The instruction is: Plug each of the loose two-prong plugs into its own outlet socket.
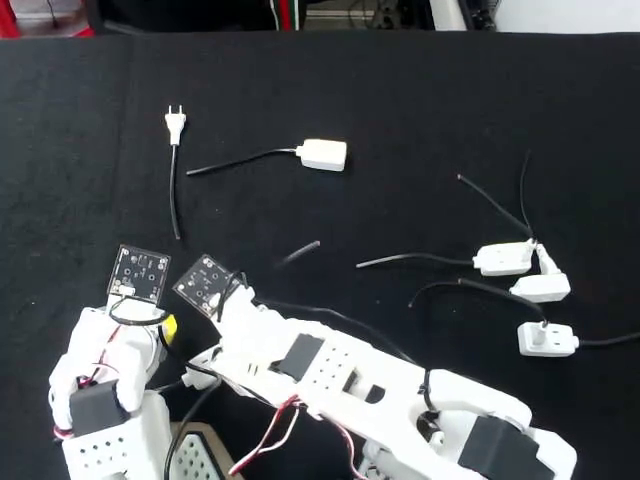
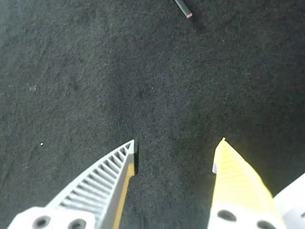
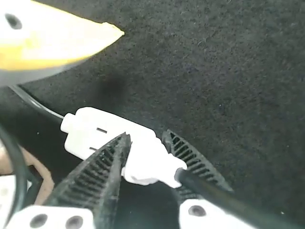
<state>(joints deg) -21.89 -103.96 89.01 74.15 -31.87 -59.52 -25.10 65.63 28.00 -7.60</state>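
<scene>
My right gripper (image 3: 145, 136) is shut on a white plug (image 3: 147, 164) with a thick black cable (image 3: 209, 193). The plug's front meets a white socket body (image 3: 93, 129) that lies on the black cloth. My left gripper (image 2: 174, 143) stands open over bare cloth, close beside the right one, and its yellow finger (image 3: 57, 36) shows in the right wrist view. In the high view one arm sits at the near left and the other reaches in from the near right. A loose two-prong plug (image 1: 176, 122) lies far left, with a white socket (image 1: 322, 154) to its right.
Three more white plug and socket pieces (image 1: 505, 258) (image 1: 540, 288) (image 1: 547, 339) lie with their cables at the right. The free end of the held plug's cable shows mid-table. A cut cable end (image 2: 183, 8) lies ahead of the left gripper. The table's far edge (image 1: 320, 30) runs along the back.
</scene>
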